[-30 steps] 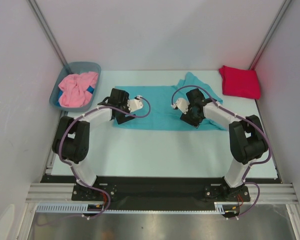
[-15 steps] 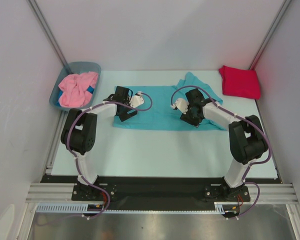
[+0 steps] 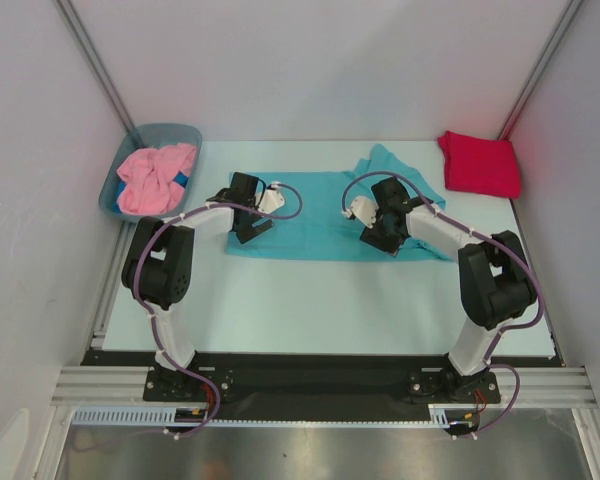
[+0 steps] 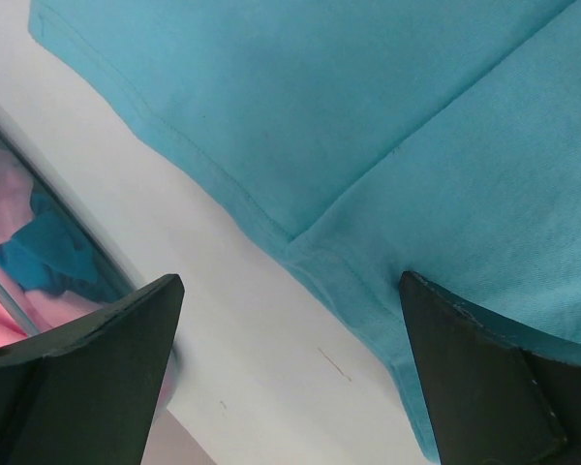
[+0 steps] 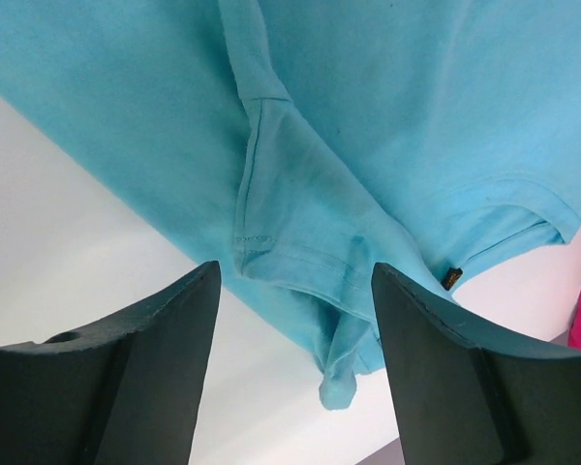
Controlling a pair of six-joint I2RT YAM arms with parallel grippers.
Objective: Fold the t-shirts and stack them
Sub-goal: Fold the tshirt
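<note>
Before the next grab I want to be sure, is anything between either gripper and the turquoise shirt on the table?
Nothing visible. The left gripper and right gripper hover open right over the turquoise shirt with nothing in between. The tub holding the pink shirt and the folded red shirt lie off to the sides.

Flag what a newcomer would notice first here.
The turquoise t-shirt lies spread mid-table, with the left tool and right tool both open low over it, one toward each end. Then the colour at the far corners: a folded red t-shirt on the right, a crumpled pink t-shirt in the grey-blue tub on the left.
</note>
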